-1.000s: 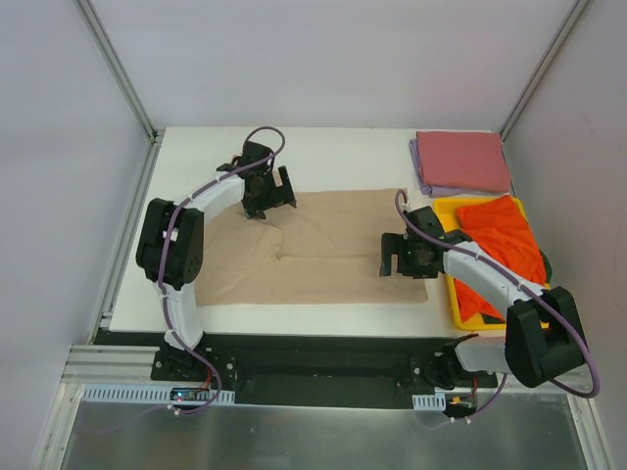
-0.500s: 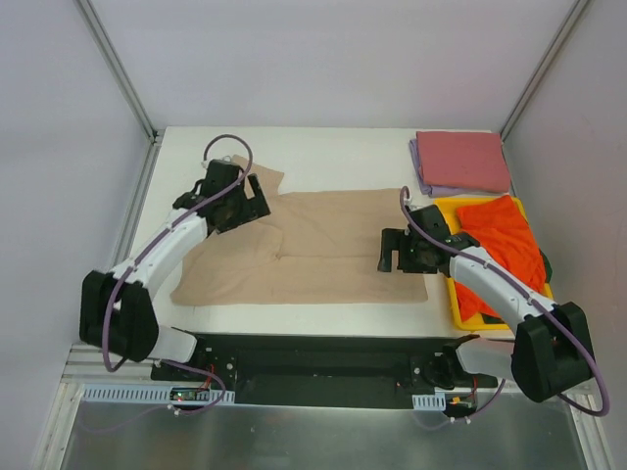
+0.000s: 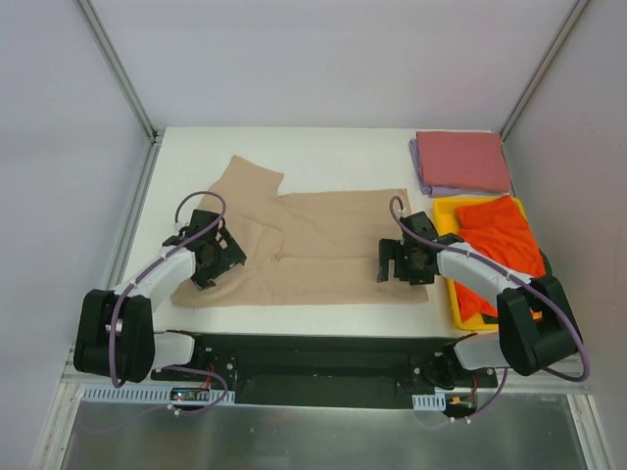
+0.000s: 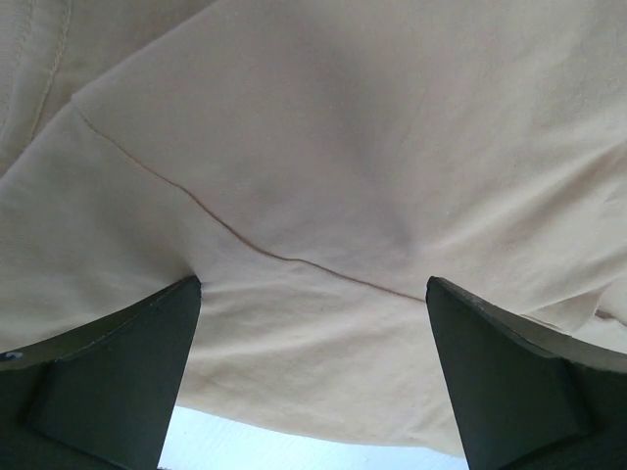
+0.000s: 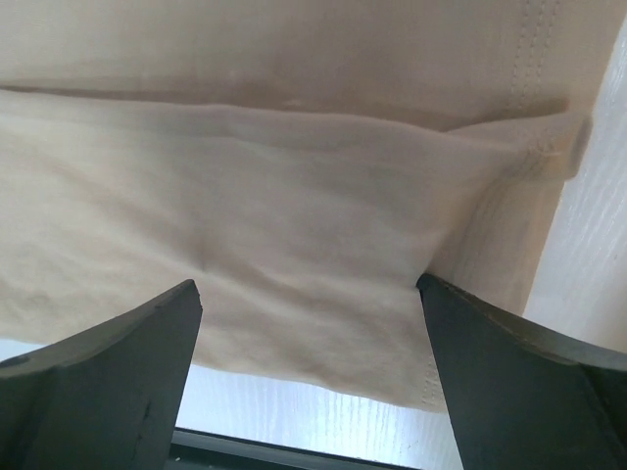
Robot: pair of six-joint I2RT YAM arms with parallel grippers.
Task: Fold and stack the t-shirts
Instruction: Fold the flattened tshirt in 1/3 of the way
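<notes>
White links, black joints and purple cables (image 3: 195, 194) form each arm (image 3: 157, 274); the left gripper (image 4: 313, 286) and right gripper (image 5: 309, 286) are black.

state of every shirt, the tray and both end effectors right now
tan t-shirt, spread flat on the table
pink-red t-shirt, folded, on top of the stack
lavender t-shirt, folded, under it
orange-red t-shirt, crumpled in the tray
yellow tray, holding that shirt
left end effector, open, empty
right end effector, open, empty

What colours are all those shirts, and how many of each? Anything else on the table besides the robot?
Tan shirt: 1
Orange-red shirt: 1
Pink-red shirt: 1
Lavender shirt: 1
Yellow tray: 1
Total: 5 things, 4 of them shirts
</notes>
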